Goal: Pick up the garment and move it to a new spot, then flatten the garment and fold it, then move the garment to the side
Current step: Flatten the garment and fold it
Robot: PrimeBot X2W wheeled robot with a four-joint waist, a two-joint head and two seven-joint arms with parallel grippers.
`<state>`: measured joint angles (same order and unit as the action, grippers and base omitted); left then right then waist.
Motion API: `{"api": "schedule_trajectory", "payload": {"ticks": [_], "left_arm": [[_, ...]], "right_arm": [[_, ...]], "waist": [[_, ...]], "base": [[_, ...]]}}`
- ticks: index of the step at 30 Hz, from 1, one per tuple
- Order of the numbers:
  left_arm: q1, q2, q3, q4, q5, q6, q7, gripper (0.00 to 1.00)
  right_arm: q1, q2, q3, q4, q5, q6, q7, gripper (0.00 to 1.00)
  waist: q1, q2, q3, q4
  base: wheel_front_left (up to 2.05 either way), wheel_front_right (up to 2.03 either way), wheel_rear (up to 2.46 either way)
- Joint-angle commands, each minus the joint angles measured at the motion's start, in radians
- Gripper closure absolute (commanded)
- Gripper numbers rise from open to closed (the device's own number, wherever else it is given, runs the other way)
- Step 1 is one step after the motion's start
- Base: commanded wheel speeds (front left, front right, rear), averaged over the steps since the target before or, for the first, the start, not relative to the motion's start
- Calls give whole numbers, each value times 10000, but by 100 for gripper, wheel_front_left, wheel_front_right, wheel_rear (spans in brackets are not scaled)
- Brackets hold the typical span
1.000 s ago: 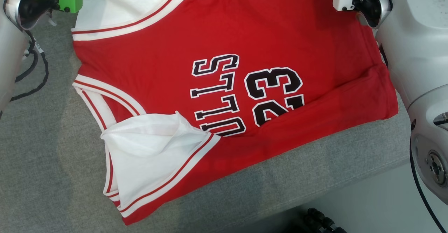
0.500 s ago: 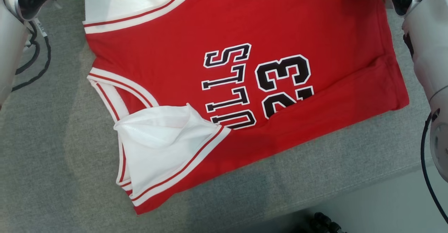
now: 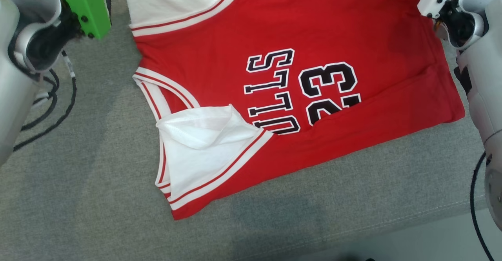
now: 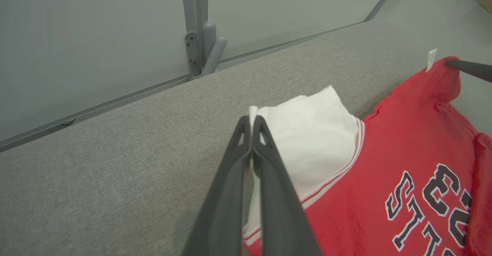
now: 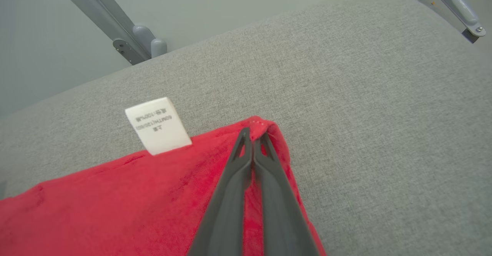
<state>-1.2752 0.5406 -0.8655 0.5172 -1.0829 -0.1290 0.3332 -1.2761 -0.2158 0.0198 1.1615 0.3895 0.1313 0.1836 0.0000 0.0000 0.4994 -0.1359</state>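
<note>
Red jersey (image 3: 219, 69) lies on my grey pad (image 3: 86, 182), long axis left-right, collar leftward; left claw (image 4: 251, 122) pinches its white shoulder, right claw (image 5: 252, 135) its hem corner.

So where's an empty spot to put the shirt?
Bare grey top left of the shirt, up to the cables, and the strip between its near edge and the seam. Crowded at its far corners, where the left gripper and right gripper pinch it.
</note>
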Motion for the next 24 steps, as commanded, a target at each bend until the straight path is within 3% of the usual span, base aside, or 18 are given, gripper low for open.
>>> {"api": "schedule_trajectory", "payload": {"ticks": [1, 6, 15, 20, 24], "left_arm": [[379, 167, 16, -227, -234, -26, -96, 100], [1686, 849, 149, -1748, -779, 14, -637, 100], [3991, 1672, 287, -4587, -1258, 1031, -1447, 100], [4924, 2007, 400, -5771, -1413, 1505, -1919, 100], [5405, 2171, 553, -6333, -1342, 1714, -2451, 100]], "right_arm": [[318, -139, 181, -248, 232, -12, 55, 100], [1621, -989, 1302, -1828, 1461, -12, 363, 100], [4005, -3476, 3493, -5250, 3465, -12, 812, 100], [4834, -4494, 3752, -6043, 4093, -12, 660, 100], [5184, -4817, 3528, -6156, 4314, -14, 97, 100]], "waist": [[0, 0, -395, 316], [0, 0, -859, 648], [0, 0, -1304, 1187], [0, 0, -1433, 1360], [0, 0, -1515, 1437]], "base": [[0, 0, 0], [0, 0, 0], [0, 0, 0], [0, 0, 0], [0, 0, 0]]}}
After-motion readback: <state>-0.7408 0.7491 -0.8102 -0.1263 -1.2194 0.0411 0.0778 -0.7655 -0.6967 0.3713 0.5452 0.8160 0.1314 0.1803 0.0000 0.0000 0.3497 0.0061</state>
